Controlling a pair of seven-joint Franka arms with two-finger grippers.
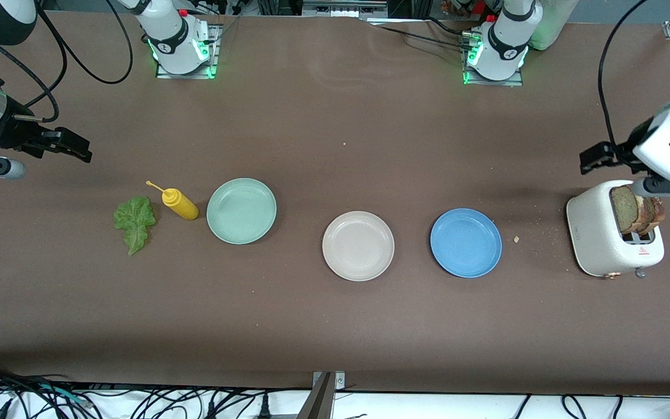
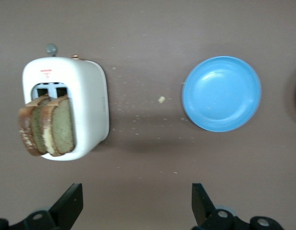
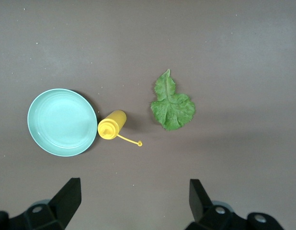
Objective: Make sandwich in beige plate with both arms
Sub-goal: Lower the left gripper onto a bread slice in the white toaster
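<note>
Plainly, beige plate (image 1: pixel 358 246) sits bare; left tool (image 2: pixel 137 205) and right tool (image 3: pixel 134 201) spread wide, empty.

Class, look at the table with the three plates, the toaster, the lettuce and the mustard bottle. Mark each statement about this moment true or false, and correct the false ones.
1. The beige plate lies between the mint-green plate and the blue plate. True.
2. The bread slices lie on the beige plate. False: they stand in the toaster; the plate holds nothing.
3. The lettuce leaf lies on the table beside the yellow mustard bottle. True.
4. The left gripper is shut on a slice. False: it is open and holds nothing.
5. The right gripper is open, up over the table. True.
</note>
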